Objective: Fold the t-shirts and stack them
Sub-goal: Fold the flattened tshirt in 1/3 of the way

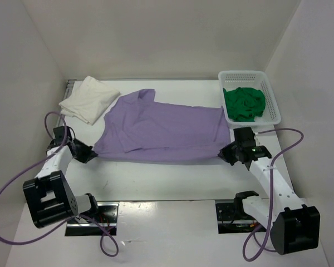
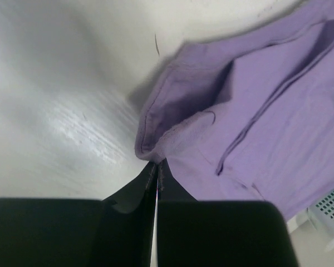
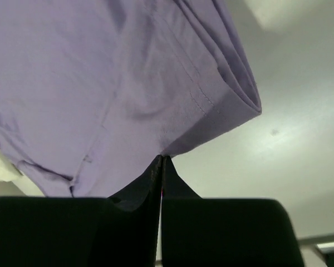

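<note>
One of three looks done: white t-shirt (image 1: 89,99) folded, far-left on table (image 1: 172,178) | purple t-shirt (image 1: 167,130) spread mid-table, left gripper (image 1: 88,153) and right gripper (image 1: 229,153) clenched on its near corners | green t-shirt (image 1: 245,104) bunched in basket (image 1: 242,73), untouched | no stack yet

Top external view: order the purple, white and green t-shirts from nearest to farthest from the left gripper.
1. Purple t-shirt: centre of the table, its near left corner pinched in the left gripper.
2. White t-shirt: folded, back left.
3. Green t-shirt: back right, bunched in the basket.
</note>
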You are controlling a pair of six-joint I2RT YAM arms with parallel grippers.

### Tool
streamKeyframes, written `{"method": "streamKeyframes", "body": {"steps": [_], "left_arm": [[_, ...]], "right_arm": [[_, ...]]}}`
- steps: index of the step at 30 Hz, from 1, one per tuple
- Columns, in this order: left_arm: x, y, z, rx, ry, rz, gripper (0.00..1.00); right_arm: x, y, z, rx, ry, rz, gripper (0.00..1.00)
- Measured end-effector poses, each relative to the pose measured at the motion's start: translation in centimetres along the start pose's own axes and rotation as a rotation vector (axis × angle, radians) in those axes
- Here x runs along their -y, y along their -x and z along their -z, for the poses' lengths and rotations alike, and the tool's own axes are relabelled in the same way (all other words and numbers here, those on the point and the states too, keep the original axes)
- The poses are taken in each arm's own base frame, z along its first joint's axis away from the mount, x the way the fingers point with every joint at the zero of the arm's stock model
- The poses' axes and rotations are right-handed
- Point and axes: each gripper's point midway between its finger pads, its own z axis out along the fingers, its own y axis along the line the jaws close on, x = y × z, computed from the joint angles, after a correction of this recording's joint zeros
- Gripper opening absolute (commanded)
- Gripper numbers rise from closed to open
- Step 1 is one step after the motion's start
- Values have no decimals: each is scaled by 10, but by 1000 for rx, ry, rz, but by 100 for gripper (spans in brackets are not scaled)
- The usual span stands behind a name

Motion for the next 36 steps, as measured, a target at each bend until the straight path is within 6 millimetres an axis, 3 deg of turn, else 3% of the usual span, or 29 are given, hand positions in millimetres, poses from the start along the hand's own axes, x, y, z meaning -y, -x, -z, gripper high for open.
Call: {"method": "streamKeyframes", "body": {"steps": [2,4,6,7,8,9,12,13,14,15,16,17,18,20,23,26,28,31,36], "left_arm": [[1,-2,12,-10,4,9,0],[4,-4,22,-22,13,15,0],[4,-6,30,-35,27,19,2],[3,-8,33,-42,33,18,30],[2,-9,36,-48,36,5,46],[2,-11,38,-55,38,-2,90],[-1,-14,42,-66,56,-12,100],[2,-10,46,-58,57,-19,100],[8,-4,49,-41,50,-27,92],[16,4,52,-18,33,-43,79],[27,13,56,12,6,-67,49],[41,19,58,40,-34,-98,36],[54,22,59,58,-77,-133,28],[77,14,57,60,-150,-196,18],[96,-32,44,-19,-219,-306,17],[90,-93,29,-152,-229,-381,37],[80,-120,20,-213,-207,-380,45],[70,-132,7,-241,-156,-330,50],[75,-118,-3,-157,-129,-237,45]], "right_arm": [[9,-12,3,-45,-34,0,1],[14,-24,9,-85,-47,4,10],[17,-34,17,-109,-49,17,25],[18,-38,20,-121,-52,19,47],[20,-41,22,-130,-57,17,56],[22,-43,25,-140,-66,24,63],[18,-41,33,-140,-63,41,63],[14,-38,35,-131,-55,52,61],[7,-34,38,-120,-44,66,50],[-2,-30,40,-110,-28,89,39],[-10,-26,40,-103,-15,109,29],[-18,-24,36,-101,-7,126,11],[-26,-22,32,-98,10,148,3],[-37,-21,16,-107,13,170,0],[-43,-31,-15,-147,-10,216,0],[-51,-50,-32,-187,1,291,1],[-60,-61,-36,-204,31,335,4],[-73,-74,-39,-219,77,386,10],[-80,-88,-38,-240,115,440,22]]}}
